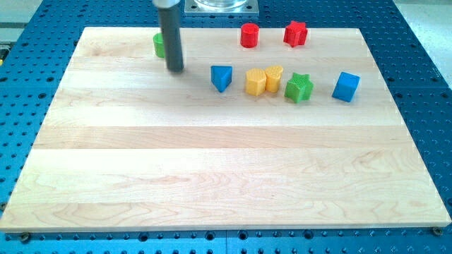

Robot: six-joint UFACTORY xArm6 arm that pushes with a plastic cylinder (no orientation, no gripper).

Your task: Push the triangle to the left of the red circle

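Blue triangle (221, 77) sits right of my tip (175, 70).

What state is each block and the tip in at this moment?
my tip: on board, left of blue triangle, apart.
blue triangle: untouched, below-left of red circle.
red circle: upright, free.
red star: free.
green block: partly hidden behind rod.
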